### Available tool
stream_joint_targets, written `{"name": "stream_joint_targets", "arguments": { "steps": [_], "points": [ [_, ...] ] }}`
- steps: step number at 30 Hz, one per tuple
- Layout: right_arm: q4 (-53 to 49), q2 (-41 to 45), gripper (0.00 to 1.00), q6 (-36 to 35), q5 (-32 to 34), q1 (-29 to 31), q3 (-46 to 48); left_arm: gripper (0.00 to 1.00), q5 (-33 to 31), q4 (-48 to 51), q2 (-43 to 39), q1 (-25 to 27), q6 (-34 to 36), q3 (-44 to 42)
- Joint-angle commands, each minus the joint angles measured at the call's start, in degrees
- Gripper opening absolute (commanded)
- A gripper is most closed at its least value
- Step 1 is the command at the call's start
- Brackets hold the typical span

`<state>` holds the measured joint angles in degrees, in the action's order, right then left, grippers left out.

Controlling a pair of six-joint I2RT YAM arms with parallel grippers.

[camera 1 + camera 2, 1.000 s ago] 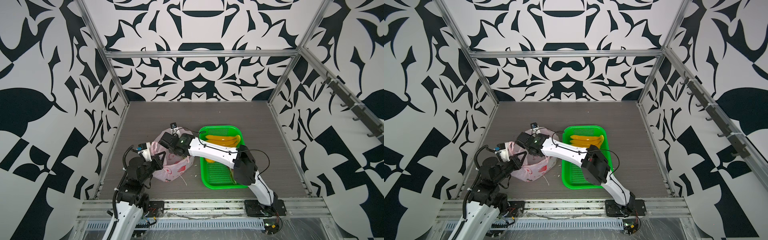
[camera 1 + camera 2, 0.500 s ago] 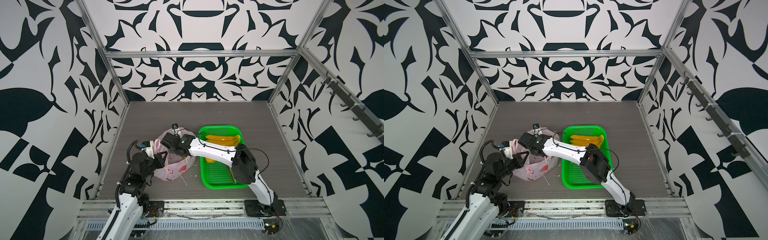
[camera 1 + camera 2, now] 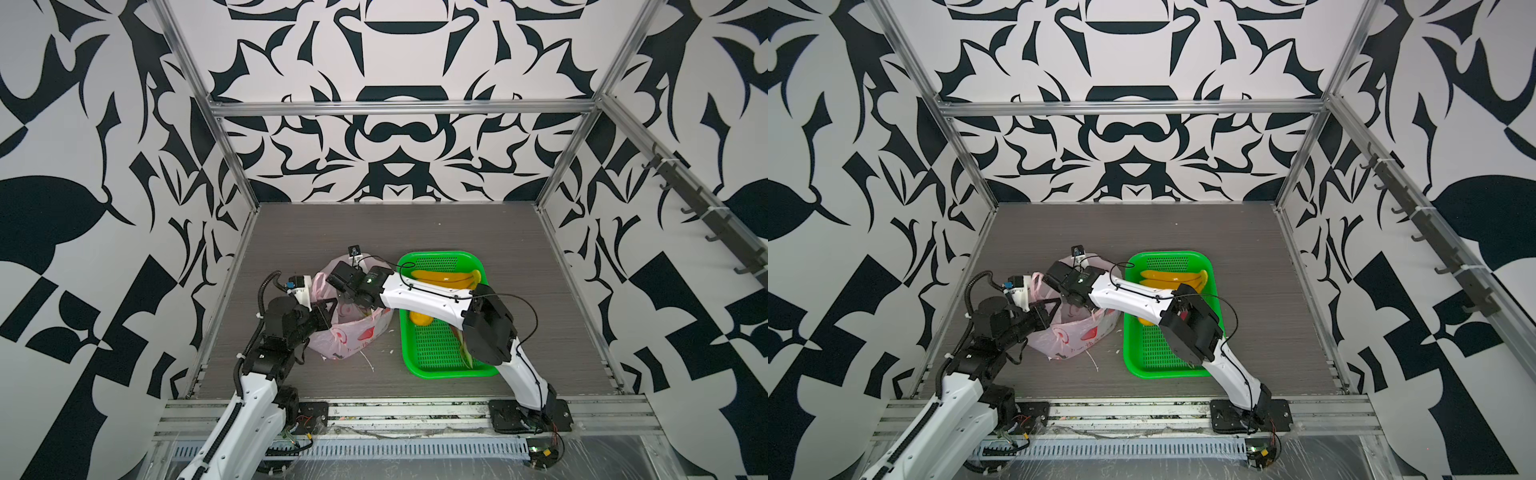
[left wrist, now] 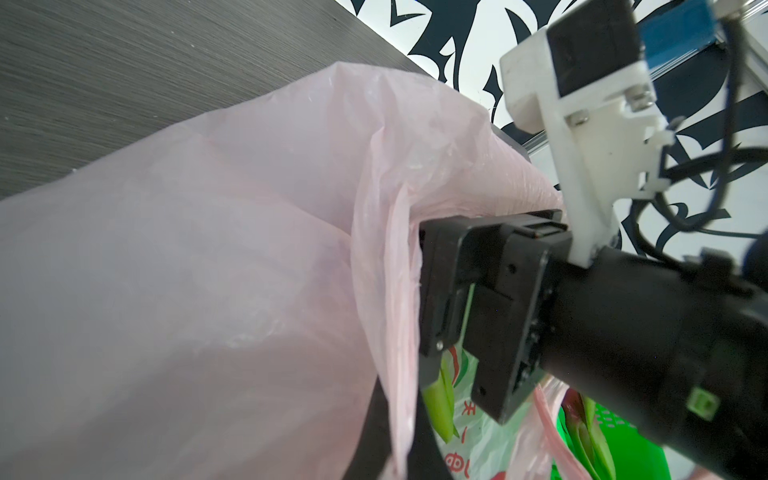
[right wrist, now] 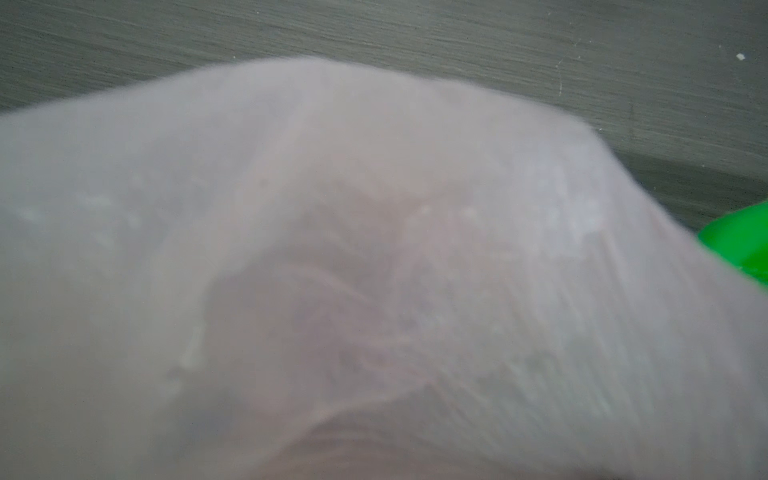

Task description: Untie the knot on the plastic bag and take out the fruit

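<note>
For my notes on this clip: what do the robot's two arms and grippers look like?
The left arm and right arm have glossy white link shells joined by black joint housings, with thin black cables running outside; a ribbed black conduit follows the left. The left gripper and right gripper are black and angular, each topped by a white camera bracket with a blue plug.

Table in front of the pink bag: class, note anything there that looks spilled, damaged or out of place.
A thin white strand lies loose on the table just in front of the plastic bag, with pale specks nearby. They look like torn scraps; their source cannot be told.
</note>
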<state>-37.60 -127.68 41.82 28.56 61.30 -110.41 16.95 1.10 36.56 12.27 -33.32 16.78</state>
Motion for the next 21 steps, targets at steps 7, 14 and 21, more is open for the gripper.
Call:
{"name": "stream_joint_targets", "arguments": {
  "steps": [7, 14, 21],
  "points": [
    [2.18, 1.69, 0.97, 1.09, -1.53, -1.31, 1.06, 0.0, 0.19, -2.31, 1.79, -0.02, 1.28, 1.82],
    [3.32, 1.12, 0.97, 1.16, -2.21, -1.8, 1.6, 0.0, -0.32, -3.56, 3.17, 0.01, 1.14, 1.29],
    [3.98, 0.09, 0.97, 1.46, -3.25, -2.24, 1.51, 0.0, -0.6, -3.92, 3.6, -0.01, 1.02, 0.71]
  ]
}}
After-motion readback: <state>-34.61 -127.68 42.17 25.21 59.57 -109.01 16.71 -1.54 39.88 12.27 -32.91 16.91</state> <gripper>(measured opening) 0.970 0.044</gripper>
